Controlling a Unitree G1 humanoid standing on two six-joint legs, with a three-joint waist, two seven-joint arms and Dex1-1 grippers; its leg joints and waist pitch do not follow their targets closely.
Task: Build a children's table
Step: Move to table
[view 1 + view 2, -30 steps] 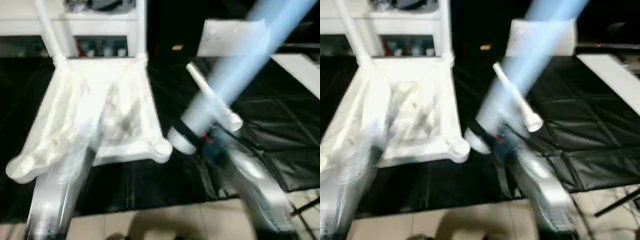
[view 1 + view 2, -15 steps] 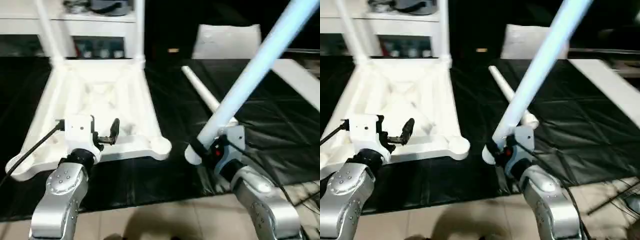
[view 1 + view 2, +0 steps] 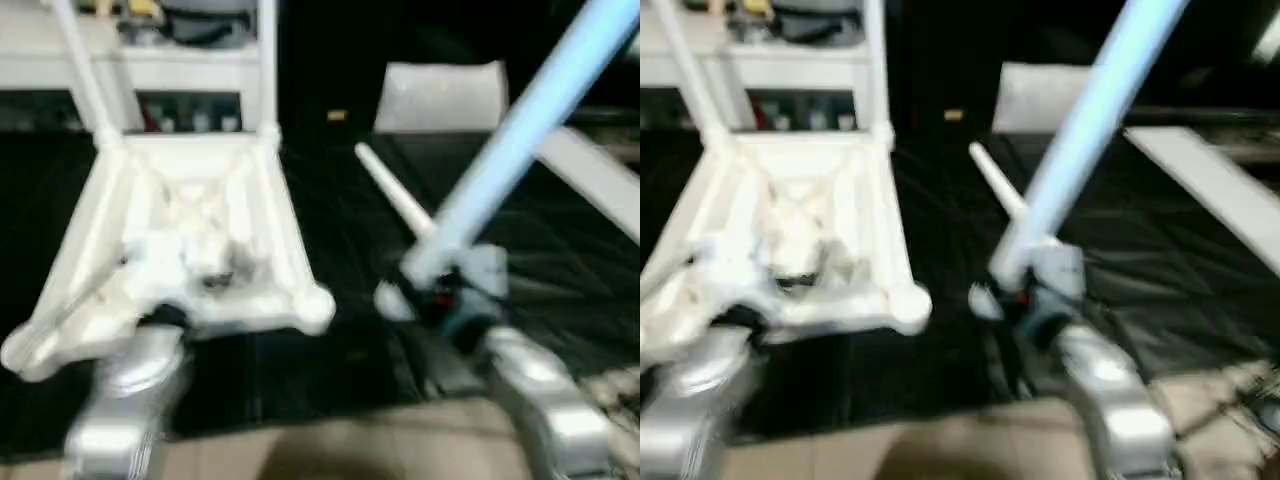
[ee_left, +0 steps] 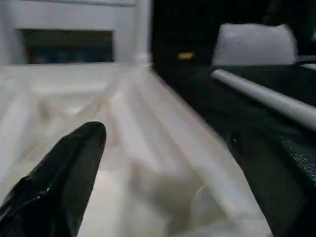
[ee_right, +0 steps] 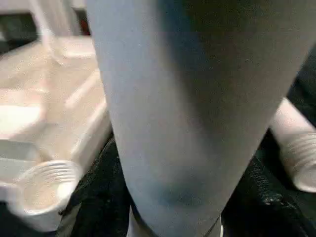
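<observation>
The white tabletop (image 3: 190, 215) lies upside down on the black mat, ribs up. Two legs (image 3: 268, 60) stand upright in its far corner sockets. Its near right socket (image 5: 44, 190) is empty. My left gripper (image 3: 205, 268) hovers over the tabletop's near edge, and its black fingers (image 4: 64, 182) stand wide open with nothing between them. A little right of that empty socket, my right gripper (image 3: 440, 292) is shut on the thick lower end of a third leg (image 3: 530, 110), which slants up to the right. Another leg (image 3: 395, 200) lies loose on the mat behind it.
A white shelf unit (image 3: 150, 65) stands behind the tabletop. A flat white bag (image 3: 440, 95) lies at the back, and a long white board strip (image 3: 590, 180) at the right. The black mat (image 3: 330, 350) ends at a tiled floor (image 3: 330, 450) in front.
The view has shaken and shifted. My left gripper stays over the tabletop's near edge. The right gripper keeps hold of the slanted leg, whose lower end sits slightly further right.
</observation>
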